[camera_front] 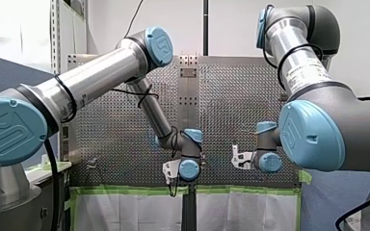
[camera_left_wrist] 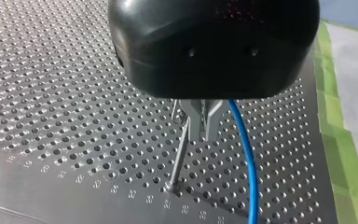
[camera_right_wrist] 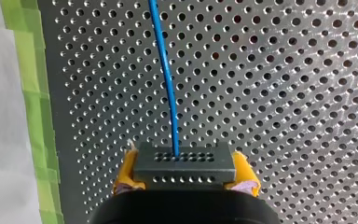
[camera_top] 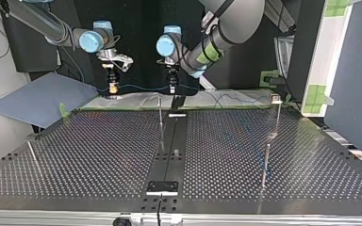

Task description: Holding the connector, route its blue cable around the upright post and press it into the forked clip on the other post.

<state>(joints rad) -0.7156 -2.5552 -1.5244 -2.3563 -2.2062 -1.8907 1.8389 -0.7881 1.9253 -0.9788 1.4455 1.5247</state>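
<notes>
Connector [camera_right_wrist: 184, 161] clamped in right tool [camera_right_wrist: 185, 175], left tool [camera_left_wrist: 199, 130] fingers together beside blue cable [camera_left_wrist: 248, 158]

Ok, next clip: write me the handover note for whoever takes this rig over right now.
My right gripper: shut on the dark grey rectangular connector, yellow pads either side; the thin blue cable leaves it over the perforated metal table.
My left gripper: above a thin upright metal post, cable beside it; grip unclear.
In the top view the cable spans between both grippers; the post with the forked clip stands apart at that view's right.
Done: connector held. To do: routing round the post, pressing into the clip.
</notes>
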